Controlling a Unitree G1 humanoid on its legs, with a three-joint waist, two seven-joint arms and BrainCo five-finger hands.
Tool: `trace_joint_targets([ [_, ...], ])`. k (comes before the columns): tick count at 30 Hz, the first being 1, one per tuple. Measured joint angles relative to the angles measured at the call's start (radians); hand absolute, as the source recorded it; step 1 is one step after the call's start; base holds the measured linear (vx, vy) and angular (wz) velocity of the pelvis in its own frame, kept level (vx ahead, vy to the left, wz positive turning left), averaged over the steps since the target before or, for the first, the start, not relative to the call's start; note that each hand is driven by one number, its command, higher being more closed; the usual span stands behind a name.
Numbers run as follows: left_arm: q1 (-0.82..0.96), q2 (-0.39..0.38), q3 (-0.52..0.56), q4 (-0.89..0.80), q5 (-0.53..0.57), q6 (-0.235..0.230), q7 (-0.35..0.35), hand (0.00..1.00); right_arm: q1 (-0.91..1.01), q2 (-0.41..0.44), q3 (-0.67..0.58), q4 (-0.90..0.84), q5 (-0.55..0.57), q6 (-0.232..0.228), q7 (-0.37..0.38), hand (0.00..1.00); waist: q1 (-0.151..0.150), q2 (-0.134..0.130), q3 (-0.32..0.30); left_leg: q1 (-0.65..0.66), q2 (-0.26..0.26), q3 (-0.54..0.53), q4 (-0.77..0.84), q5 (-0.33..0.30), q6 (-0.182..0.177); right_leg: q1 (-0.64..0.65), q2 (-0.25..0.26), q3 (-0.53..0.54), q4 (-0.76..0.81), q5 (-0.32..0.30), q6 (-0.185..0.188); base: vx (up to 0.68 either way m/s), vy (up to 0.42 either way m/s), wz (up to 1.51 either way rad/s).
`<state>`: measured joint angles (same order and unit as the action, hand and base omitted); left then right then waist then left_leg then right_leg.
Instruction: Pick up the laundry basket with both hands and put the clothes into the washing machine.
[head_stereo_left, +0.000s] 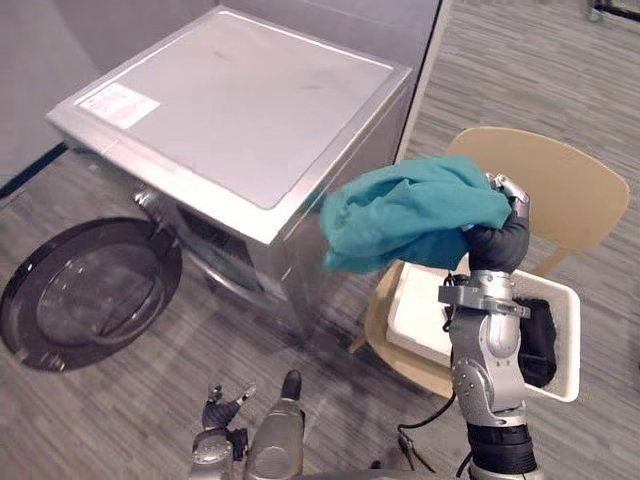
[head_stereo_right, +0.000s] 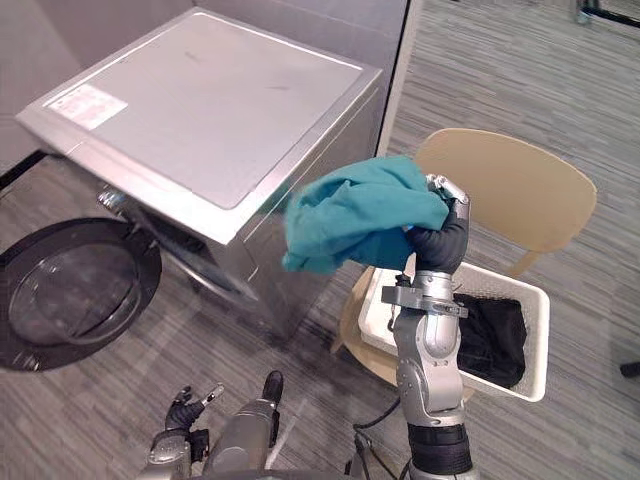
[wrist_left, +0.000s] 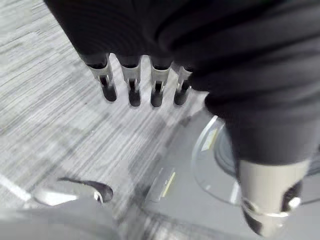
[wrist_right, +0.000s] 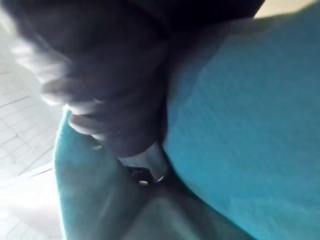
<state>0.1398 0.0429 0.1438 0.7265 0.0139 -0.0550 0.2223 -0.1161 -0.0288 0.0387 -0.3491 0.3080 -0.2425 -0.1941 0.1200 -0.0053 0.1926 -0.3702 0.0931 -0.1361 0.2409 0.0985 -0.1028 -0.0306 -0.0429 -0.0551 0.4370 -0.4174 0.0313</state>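
The right hand (head_stereo_left: 508, 203) clutches a teal cloth (head_stereo_left: 410, 212) at 3 o'clock, above the basket (head_stereo_left: 568, 345); the left hand (wrist_left: 131, 82), at 6 o'clock, has its fingers relaxed.

You are looking along the left hand (wrist_left: 156, 75). Its fingers (wrist_left: 107, 85) hang straight in a row across the middle of the frame, well apart from the thumb (wrist_left: 265, 200), and you can see nothing held between them. Past the fingertips lies grey plank floor (wrist_left: 50, 125). Just beside the thumb curves the rim of the round washing machine door (wrist_left: 212, 160).
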Motion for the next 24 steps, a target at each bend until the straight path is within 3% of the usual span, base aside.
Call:
trace_joint_targets([
  [1, 0.008, -0.015, -0.020, -0.032, -0.009, 0.000, 0.001, 0.00, -0.007, -0.019, -0.001, 0.010, 0.000, -0.009, -0.004, 1.00, -0.001, 0.034, 0.003, -0.015, 0.014, -0.027, -0.026, 0.050, -0.006, 0.004, 0.036, -0.028, -0.018, 0.005, -0.015, -0.47, -0.301, 0.98],
  [2, 0.015, -0.031, -0.054, -0.077, -0.019, 0.000, -0.001, 0.00, -0.010, -0.038, -0.018, 0.037, 0.000, -0.014, -0.011, 1.00, -0.008, 0.062, 0.008, -0.002, 0.029, -0.022, -0.134, 0.197, 0.004, 0.003, 0.062, -0.080, -0.040, 0.032, -0.053, -0.40, -0.185, 1.09],
  [3, 0.021, -0.036, -0.069, -0.103, -0.024, -0.001, -0.001, 0.00, -0.010, -0.039, -0.024, 0.056, -0.001, -0.013, -0.016, 1.00, -0.014, 0.067, 0.008, 0.014, 0.029, -0.004, -0.213, 0.288, 0.026, 0.002, 0.057, -0.114, -0.058, 0.046, -0.072, -0.49, -0.181, 1.40],
  [4, 0.036, -0.040, -0.092, -0.178, -0.030, 0.000, -0.002, 0.00, -0.013, -0.041, -0.043, 0.086, -0.001, -0.011, -0.020, 1.00, -0.026, 0.068, 0.008, 0.018, 0.016, 0.078, -0.198, 0.250, 0.059, 0.002, 0.045, -0.185, -0.075, 0.069, -0.109, -0.32, -0.097, 1.27],
  [5, 0.055, -0.034, -0.112, -0.250, -0.034, -0.001, -0.004, 0.00, -0.013, -0.040, -0.052, 0.091, -0.001, -0.009, -0.020, 1.00, -0.027, 0.054, 0.010, 0.018, -0.013, 0.140, -0.122, 0.187, 0.083, -0.012, 0.022, -0.218, -0.078, 0.083, -0.117, -0.40, -0.165, 1.41],
  [6, 0.067, -0.029, -0.118, -0.339, -0.042, -0.012, -0.004, 0.00, -0.017, -0.044, -0.054, 0.089, -0.001, -0.009, -0.016, 1.00, -0.031, 0.040, 0.010, 0.016, -0.042, 0.204, -0.025, 0.086, 0.102, -0.029, -0.005, -0.251, -0.098, 0.114, -0.120, -0.23, -0.117, 1.03],
  [7, 0.067, -0.028, -0.118, -0.378, -0.042, -0.021, -0.004, 0.00, -0.018, -0.049, -0.054, 0.089, -0.001, -0.010, -0.012, 1.00, -0.032, 0.039, 0.011, 0.018, -0.045, 0.235, 0.013, 0.046, 0.101, -0.034, -0.014, -0.269, -0.120, 0.136, -0.121, -0.28, -0.106, 1.03],
  [9, 0.065, -0.021, -0.138, -0.547, -0.042, -0.063, -0.002, 0.00, -0.018, -0.061, -0.039, 0.090, 0.004, -0.008, 0.009, 1.00, -0.036, 0.046, 0.008, 0.080, -0.006, 0.319, 0.156, -0.113, 0.095, -0.039, -0.028, -0.339, -0.198, 0.213, -0.125, -0.28, -0.018, 0.94],
  [11, 0.054, -0.013, -0.176, -0.619, -0.042, -0.104, -0.006, 0.00, -0.017, -0.060, -0.016, 0.090, 0.017, -0.009, 0.049, 1.00, -0.058, 0.055, 0.001, 0.169, 0.040, 0.356, 0.192, -0.192, 0.080, -0.033, -0.039, -0.399, -0.222, 0.237, -0.121, -0.24, 0.057, 1.04],
  [13, 0.008, -0.012, -0.255, -0.638, -0.039, -0.120, -0.013, 0.00, -0.017, -0.059, -0.006, 0.090, 0.039, -0.009, 0.085, 1.00, -0.080, 0.070, -0.013, 0.271, 0.070, 0.371, 0.120, -0.208, 0.058, -0.033, -0.055, -0.468, -0.224, 0.249, -0.103, -0.19, 0.123, 1.20],
  [15, -0.041, -0.027, -0.388, -0.670, -0.014, -0.130, -0.041, 0.00, -0.012, -0.057, 0.034, 0.093, 0.045, -0.008, 0.127, 1.00, -0.101, 0.107, -0.045, 0.369, 0.065, 0.366, -0.126, -0.186, 0.021, -0.044, -0.060, -0.550, -0.230, 0.272, -0.068, -0.15, 0.219, 1.15],
  [16, -0.052, -0.030, -0.414, -0.678, 0.001, -0.131, -0.049, 0.00, -0.011, -0.053, 0.050, 0.097, 0.046, -0.007, 0.141, 1.00, -0.105, 0.112, -0.054, 0.381, 0.066, 0.361, -0.162, -0.186, 0.019, -0.051, -0.061, -0.567, -0.229, 0.278, -0.061, -0.11, 0.247, 0.78],
  [20, -0.103, -0.011, -0.511, -0.686, 0.046, -0.141, -0.069, 0.00, -0.011, 0.003, 0.228, 0.187, 0.085, 0.034, 0.218, 1.00, -0.079, 0.064, -0.089, 0.382, 0.025, 0.355, -0.188, -0.177, 0.020, -0.051, -0.094, -0.572, -0.242, 0.320, -0.035, -0.07, 0.187, 0.18],
  [21, -0.114, -0.008, -0.517, -0.686, 0.053, -0.142, -0.068, 1.00, -0.012, 0.012, 0.279, 0.194, 0.099, 0.038, 0.233, 1.00, -0.076, 0.059, -0.092, 0.385, 0.013, 0.349, -0.188, -0.173, 0.027, -0.036, -0.098, -0.574, -0.264, 0.337, -0.029, -0.04, 0.112, 0.16],
  [24, -0.130, 0.002, -0.531, -0.686, 0.079, -0.149, -0.064, 1.00, -0.032, 0.021, 0.347, 0.198, 0.136, 0.042, 0.261, 1.00, -0.075, 0.053, -0.095, 0.381, -0.003, 0.339, -0.197, -0.161, 0.045, -0.022, -0.098, -0.573, -0.310, 0.373, -0.024, -0.06, 0.095, 0.11],
])
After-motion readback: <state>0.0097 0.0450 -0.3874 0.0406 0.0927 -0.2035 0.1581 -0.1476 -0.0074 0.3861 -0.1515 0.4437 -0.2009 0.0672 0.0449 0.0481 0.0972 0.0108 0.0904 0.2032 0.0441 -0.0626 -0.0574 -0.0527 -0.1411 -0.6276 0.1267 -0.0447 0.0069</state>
